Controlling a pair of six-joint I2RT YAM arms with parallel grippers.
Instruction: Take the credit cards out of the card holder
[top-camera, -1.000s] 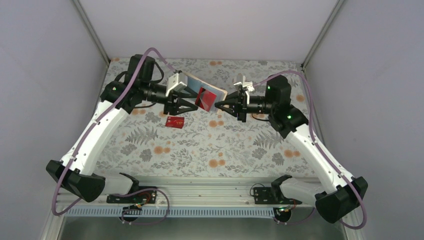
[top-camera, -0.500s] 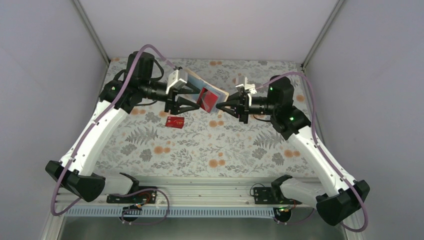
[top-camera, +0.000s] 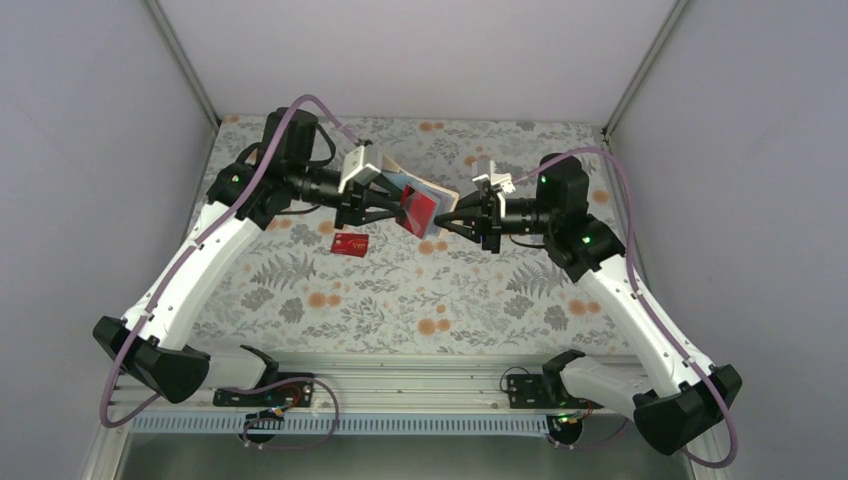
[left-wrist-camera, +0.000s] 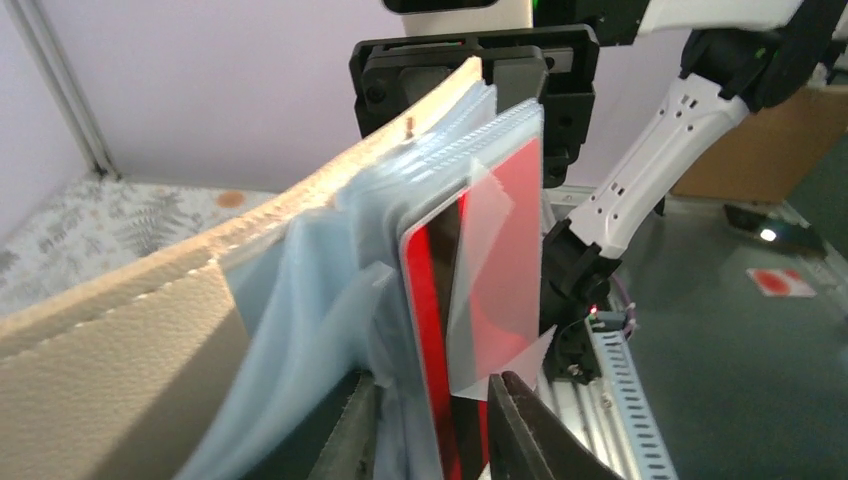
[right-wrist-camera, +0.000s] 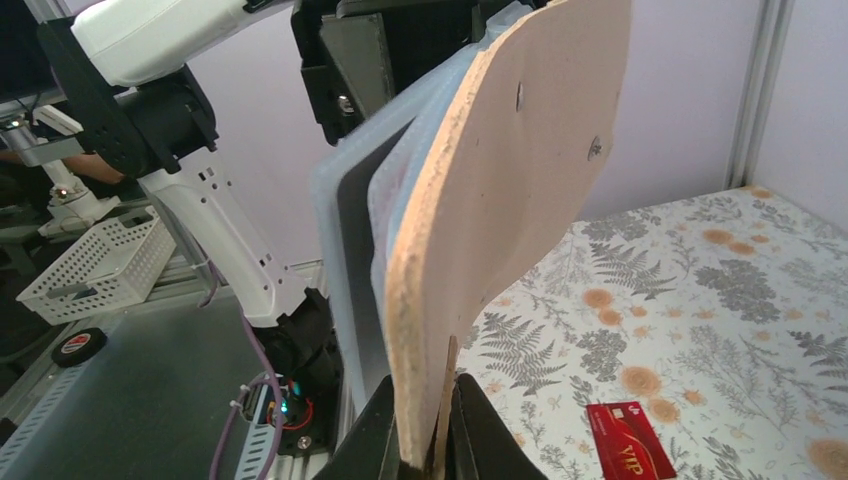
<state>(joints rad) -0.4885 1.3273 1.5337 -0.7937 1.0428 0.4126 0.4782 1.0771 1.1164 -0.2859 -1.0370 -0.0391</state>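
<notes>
The top view is taken from above and behind the arm bases, looking down and forward over the whole patterned surface (top-camera: 420, 290). The left wrist view is set close behind the left tool (left-wrist-camera: 430, 440) and faces the right arm. The right wrist view is set close behind the right tool (right-wrist-camera: 425, 440) and faces the left arm. The card holder (top-camera: 420, 195) is shared by all three views, and the loose red card (top-camera: 349, 244) by the top and right wrist views.

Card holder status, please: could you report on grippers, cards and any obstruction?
Left gripper closing, right gripper shut on card holder, aloft. One red card in its sleeve, one loose card on table. Nothing obstructing.
</notes>
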